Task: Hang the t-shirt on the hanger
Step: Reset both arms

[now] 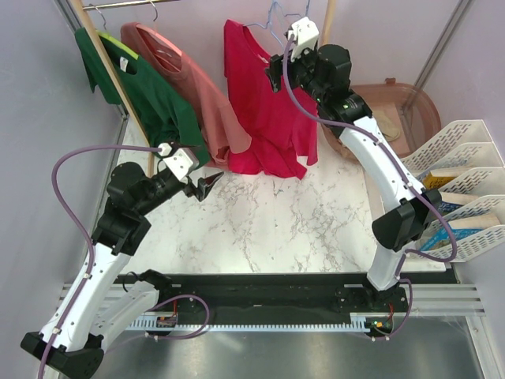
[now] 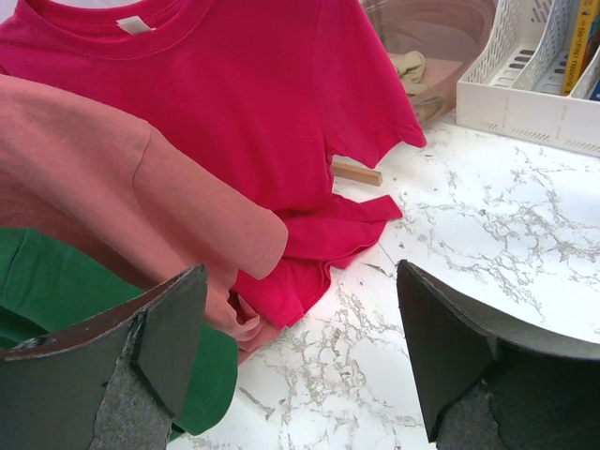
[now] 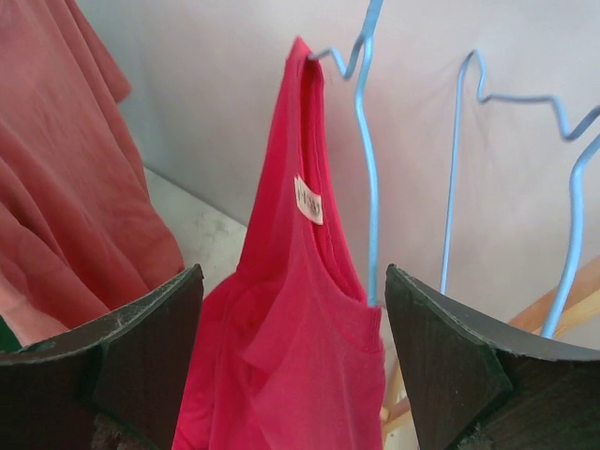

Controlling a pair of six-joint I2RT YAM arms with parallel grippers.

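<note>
Backdrop: lilac walls, marble-look table [image 1: 268, 221], and a wooden rack [image 1: 102, 55] along the far side.
Rack: three shirts up there, folks: green shirt [image 1: 154, 95], pink shirt [image 1: 197, 95], then the t-shirt [image 1: 264, 110].
T-shirt: hanging from the hanger [image 3: 367, 187], with its shoulder caught on the wire near the top. The neck label faces the right wrist camera and the hem is bunched on the table.
Hanger: pale-blue wire. A second blue wire outline shows just to its right; I cannot tell if that is another hanger.
Right gripper [image 3: 293, 281]: up high at the t-shirt's neck, jaws wide apart. The shirt and wire show between them, and nothing is clamped.
Left gripper [image 1: 207, 187]: hovering high over the table beside the green shirt's hem, jaws spread wide and holding nothing.
Left wrist view: the pink sleeve overlaps the t-shirt, and the green hem sits by the left finger [image 2: 169, 347].
Tub [image 1: 418, 103]: brown, see-through, at the far right corner, with a beige cloth [image 1: 387, 122] crumpled inside.
Organizer [image 1: 454, 130]: white slotted trays at the right edge, just beside the tub. Books [image 1: 446, 175] stand in the slots, with yellow and blue covers showing.
</note>
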